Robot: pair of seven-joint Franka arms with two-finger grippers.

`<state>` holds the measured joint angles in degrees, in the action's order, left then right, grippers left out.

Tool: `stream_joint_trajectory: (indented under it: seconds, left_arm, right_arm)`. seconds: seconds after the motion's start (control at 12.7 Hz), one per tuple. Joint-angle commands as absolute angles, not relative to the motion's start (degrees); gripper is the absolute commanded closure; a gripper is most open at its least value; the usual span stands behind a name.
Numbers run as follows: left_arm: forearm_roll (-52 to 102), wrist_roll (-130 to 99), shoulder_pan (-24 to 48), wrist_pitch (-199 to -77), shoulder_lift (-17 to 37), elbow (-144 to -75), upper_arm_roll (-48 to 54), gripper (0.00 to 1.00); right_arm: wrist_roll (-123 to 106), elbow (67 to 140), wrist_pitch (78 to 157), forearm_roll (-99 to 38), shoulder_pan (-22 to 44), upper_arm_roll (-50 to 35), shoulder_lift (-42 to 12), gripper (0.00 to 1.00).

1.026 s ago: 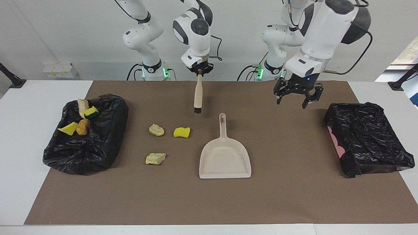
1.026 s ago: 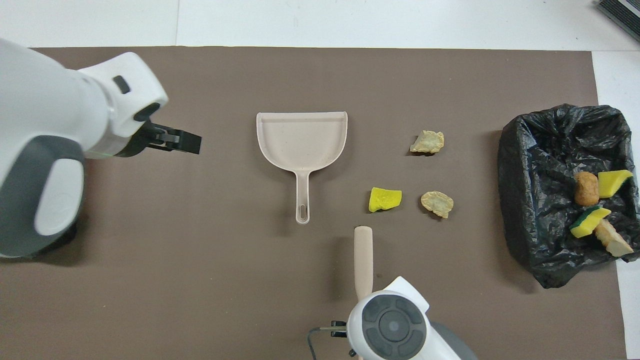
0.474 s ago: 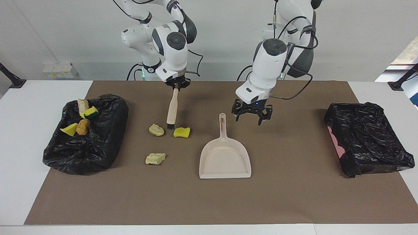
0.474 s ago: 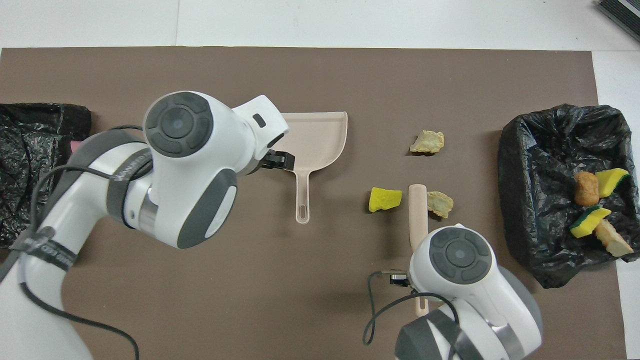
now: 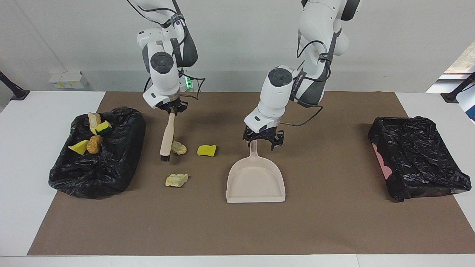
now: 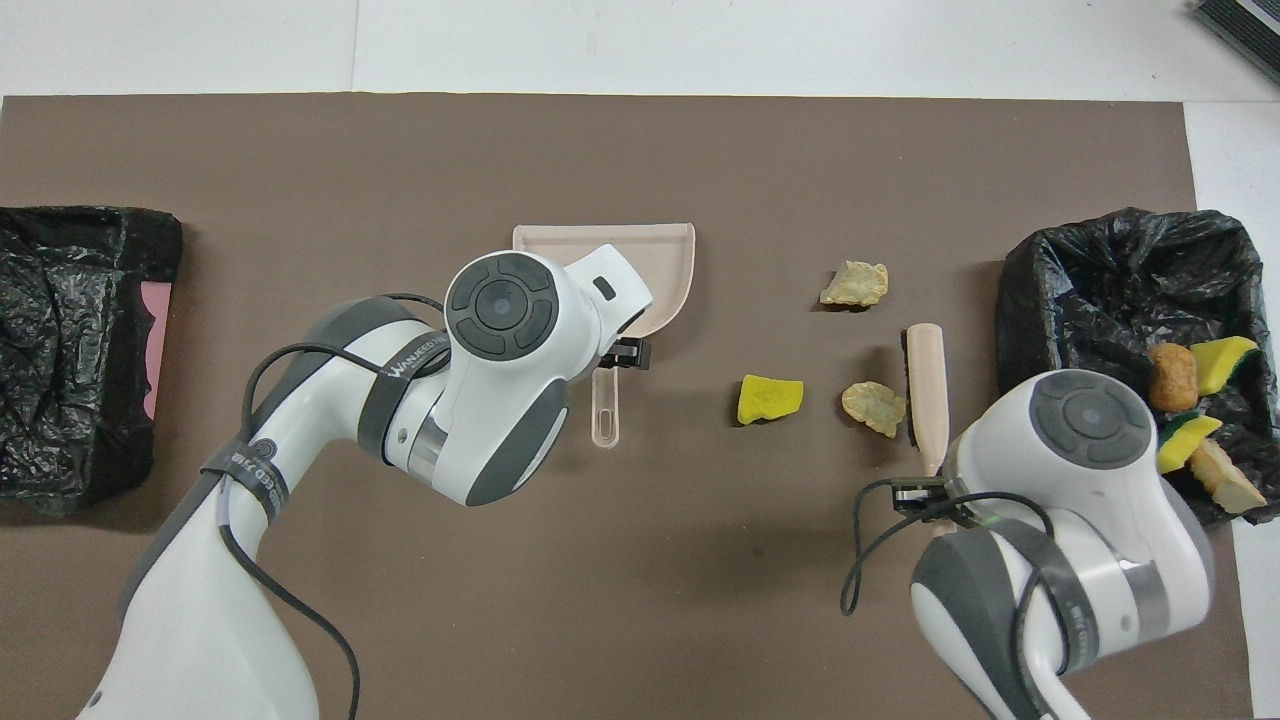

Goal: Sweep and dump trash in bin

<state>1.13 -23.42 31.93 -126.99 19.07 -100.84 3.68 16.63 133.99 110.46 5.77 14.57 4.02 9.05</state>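
On left arm: "WANJEED" partly legible | left tool (image 5: 264, 142) spread over dustpan (image 5: 256, 181) handle | right tool (image 5: 171, 109) grips brush (image 5: 167, 137)

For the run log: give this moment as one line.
right gripper: shut on brush, bristles by beige chunk | left gripper: open over dustpan handle | loose trash: three

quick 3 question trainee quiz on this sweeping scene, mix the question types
1. True or false: the right gripper is shut on the brush.
2. How many trash scraps lie on the brown mat, outside the bags? A) two B) three C) five
3. Fill in: the open left gripper is above the dustpan's ____.

Key: 1 true. 2 B: two beige chunks and a yellow sponge piece. 3 handle.
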Motion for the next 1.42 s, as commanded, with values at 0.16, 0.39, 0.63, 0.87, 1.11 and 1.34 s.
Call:
stream_joint_trajectory:
  seconds: [0.16,0.39,0.63,0.87,1.11,1.34]
  left_arm:
    - [0.79,-25.13,34.62,-130.16,19.50,-104.15,2.73,0.00]
    - [0.79,-26.37,35.59,-130.26,19.60,-105.11,2.81,0.04]
    - [0.70,-26.37,36.12,-129.11,19.25,-105.47,2.64,0.58]
    - [0.09,-25.31,34.20,-129.03,17.85,-104.59,2.20,0.95]
    - [0.09,-21.02,32.26,-127.01,15.03,-104.59,2.20,1.00]
    - [0.00,-7.79,29.98,-122.54,11.96,-104.59,1.49,1.00]
  right_arm:
    - [11.69,139.12,117.40,5.54,10.11,3.34,9.41,1.00]
    - [12.13,139.48,118.91,4.75,10.81,3.16,8.88,1.00]
    - [12.30,139.40,118.92,2.73,13.80,3.16,8.88,1.00]
    - [13.61,138.17,119.27,1.67,16.70,3.08,8.09,1.00]
    - [14.41,137.64,119.27,-0.43,18.54,2.99,7.82,1.00]
    - [16.42,137.72,119.27,-1.32,20.65,2.99,7.65,1.00]
